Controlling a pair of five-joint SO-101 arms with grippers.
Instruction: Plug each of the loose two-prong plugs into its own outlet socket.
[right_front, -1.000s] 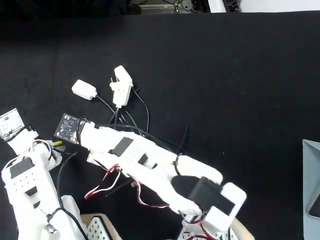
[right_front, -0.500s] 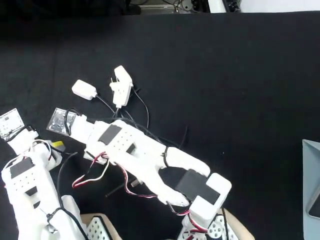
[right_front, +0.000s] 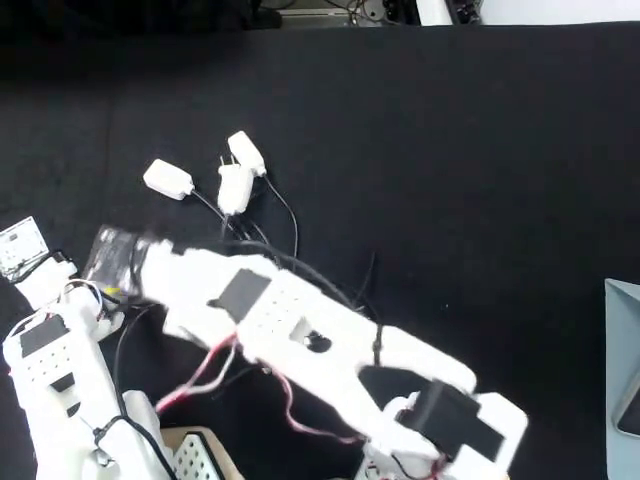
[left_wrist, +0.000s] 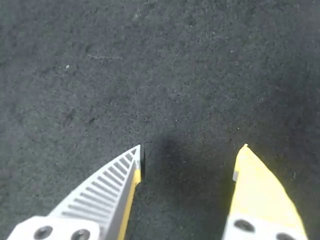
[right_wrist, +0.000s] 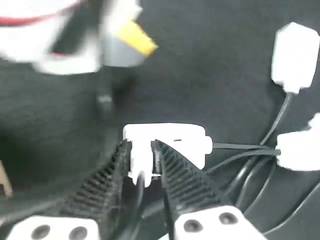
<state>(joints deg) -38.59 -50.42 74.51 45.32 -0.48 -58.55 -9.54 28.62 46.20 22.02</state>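
Note:
My right gripper (right_wrist: 140, 146) is shut on a small white plug (right_wrist: 142, 161) that sits against a white socket block (right_wrist: 172, 141) with a black cord. Another white socket block (right_wrist: 295, 56) and a further white piece (right_wrist: 299, 149) lie beyond on their cords. In the high view a white block (right_front: 168, 178) and two joined white pieces (right_front: 236, 184) with prongs lie on the black mat, past the right arm (right_front: 300, 340). My left gripper (left_wrist: 192, 147) hangs open over bare mat, with nothing between its fingers.
Black cords (right_front: 290, 225) run from the white pieces under the right arm. The left arm (right_front: 50, 350) stands at the near left, its yellow finger (right_wrist: 135, 37) close to the right gripper. A grey box (right_front: 625, 370) sits at the right edge.
The right arm has swung and rolled at its wrist, and is blurred now. The pronged white pieces at the back have shifted and turned slightly. The left arm has stayed put.

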